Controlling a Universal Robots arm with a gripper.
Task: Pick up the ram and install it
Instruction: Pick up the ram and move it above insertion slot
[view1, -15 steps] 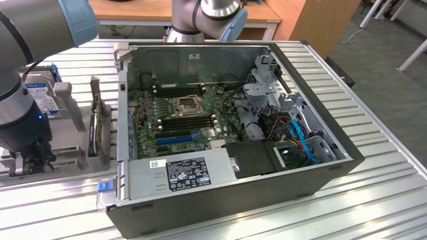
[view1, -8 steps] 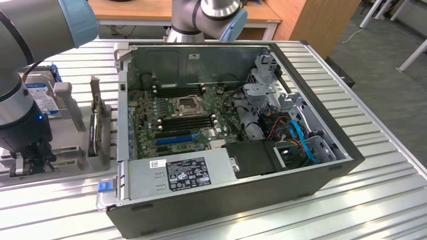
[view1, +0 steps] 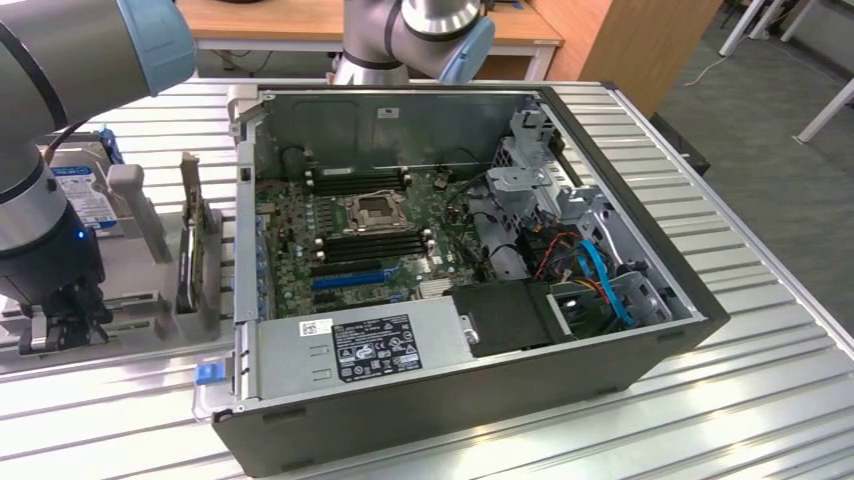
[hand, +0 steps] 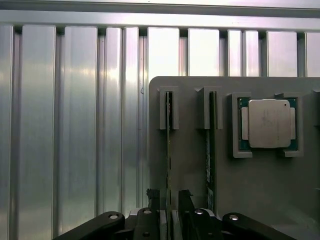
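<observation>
here, the gripper (hand: 169, 197) grips the ram (hand: 169, 140), jaws closed. in the exterior view, it hangs at 8 o'clock of the case (view1: 441, 410).

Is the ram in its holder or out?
In: the ram stands on edge, slotted into the grey holder, with the gripper closed on it.

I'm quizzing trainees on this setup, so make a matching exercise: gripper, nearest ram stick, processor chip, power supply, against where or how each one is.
Things:
1. gripper
2. ram stick
3. processor chip
4. power supply

Places or states:
A. lying flat in a square cradle on the grey holder
B. inside the computer case
C. closed on the ram stick
D. standing on edge in a slot of the grey holder

Pairs: 1-C, 2-D, 3-A, 4-B.
</observation>
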